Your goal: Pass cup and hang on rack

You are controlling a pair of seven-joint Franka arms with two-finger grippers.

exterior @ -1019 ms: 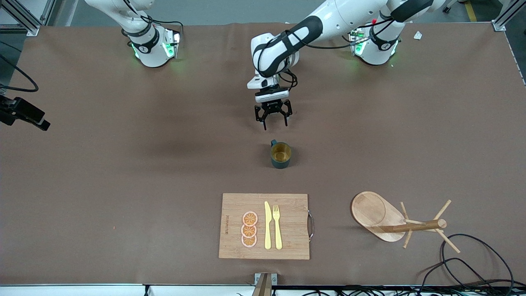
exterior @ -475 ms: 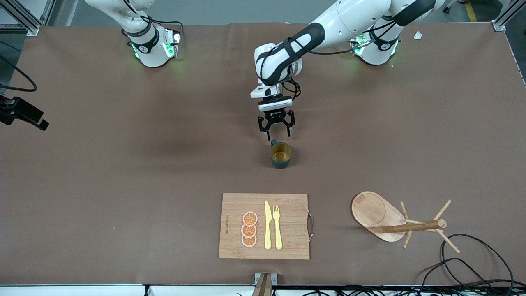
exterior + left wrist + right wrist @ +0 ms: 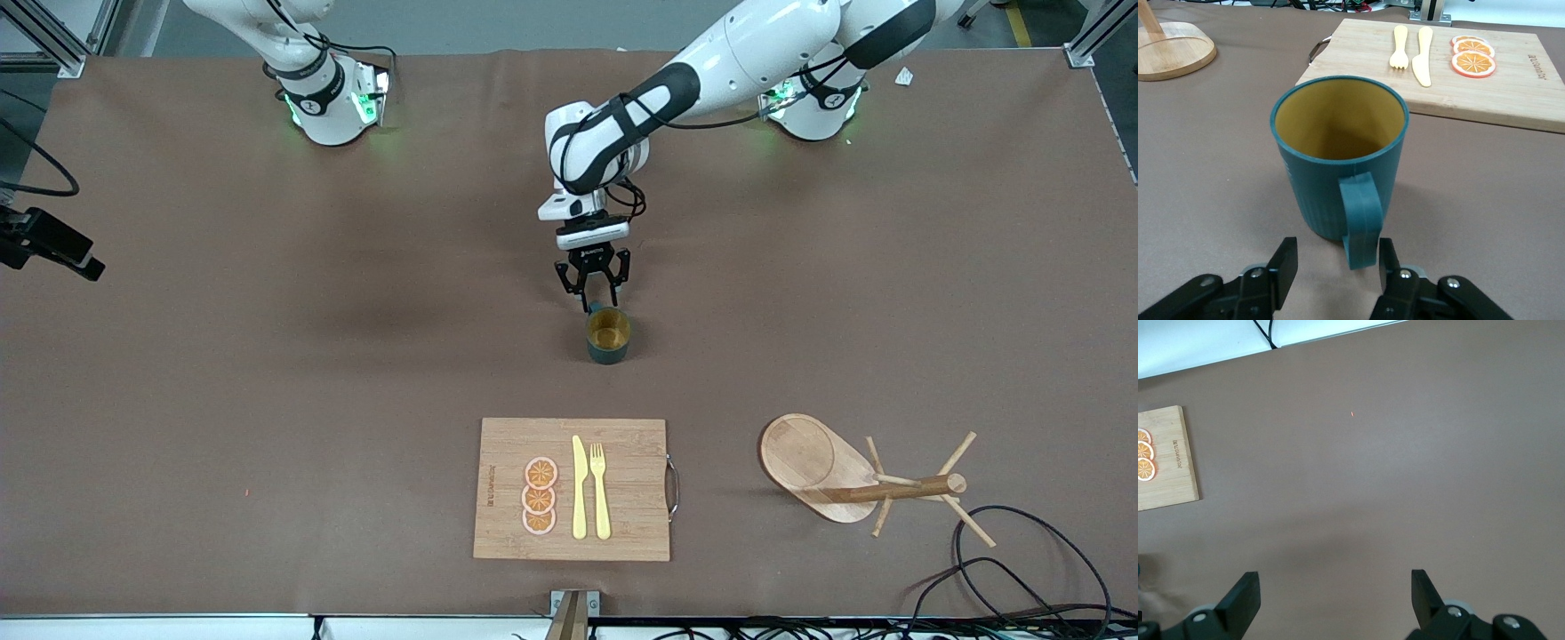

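One cup [image 3: 608, 335] stands upright on the table [image 3: 267, 356] near its middle, mouth up, its handle [image 3: 1361, 220] turned toward the robots' bases. The left end effector [image 3: 593, 292] sits low at that handle, its two fingers [image 3: 1286, 261] either side of the loop and not yet pressing on it; it grasps nothing. This alignment suggests a handle pick, which would leave the body free for the pass.

The right end effector [image 3: 1335, 587] is released, jaws wide, over bare table; that arm waits.

One rack [image 3: 853, 480] stands toward the left arm's end, nearer the front camera than the cup. One cutting board [image 3: 622, 444] carries one knife [image 3: 579, 487], one fork [image 3: 600, 489] and three orange slices [image 3: 540, 496].
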